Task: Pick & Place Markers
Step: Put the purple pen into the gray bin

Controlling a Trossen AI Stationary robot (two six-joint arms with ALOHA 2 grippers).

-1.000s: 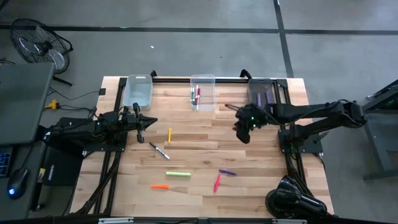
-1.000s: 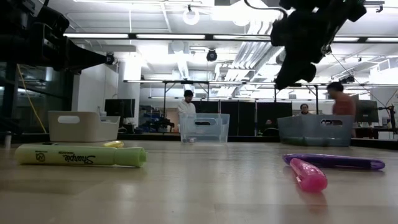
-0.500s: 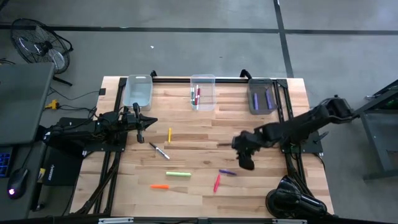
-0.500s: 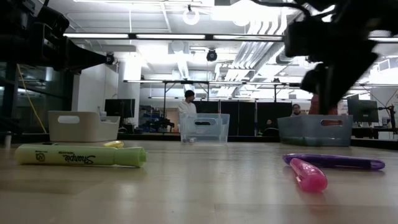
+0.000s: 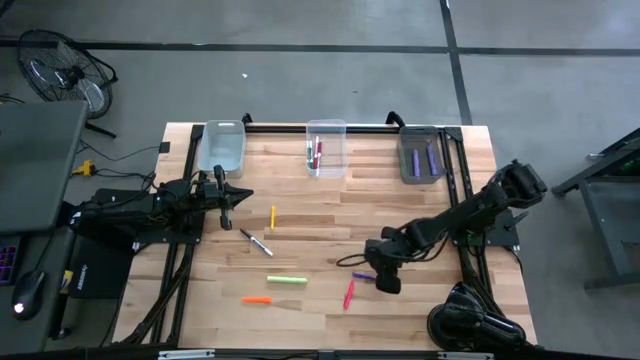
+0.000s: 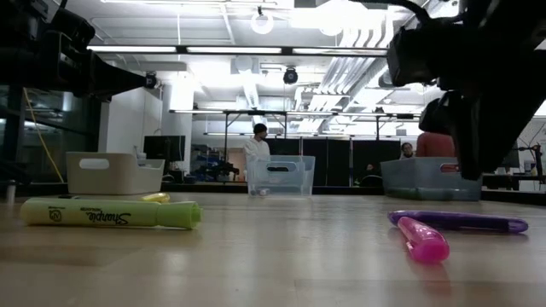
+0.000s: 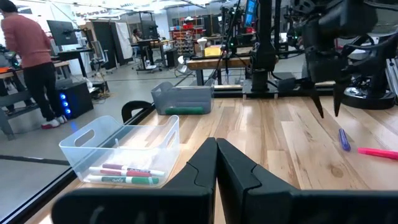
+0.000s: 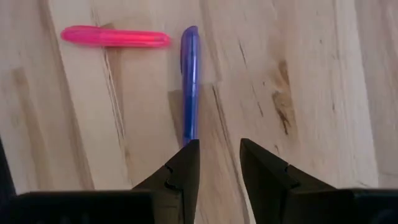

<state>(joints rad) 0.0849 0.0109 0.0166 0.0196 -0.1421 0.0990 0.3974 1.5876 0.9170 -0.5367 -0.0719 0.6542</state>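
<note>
Only one piece of writing is reading clearly: the brand name "Sharpie" is running in dark script along the barrel of the light green marker [image 6: 111, 213], with a small round dark logo sitting beside it toward the marker's left end; the logo's contents are too small to make out. That marker is lying flat on the wooden surface [image 6: 281, 256], well apart from the purple marker [image 6: 461, 221]. Small print is showing on the markers inside the clear bin [image 7: 124, 149] in the left wrist view, but it is staying illegible.
</note>
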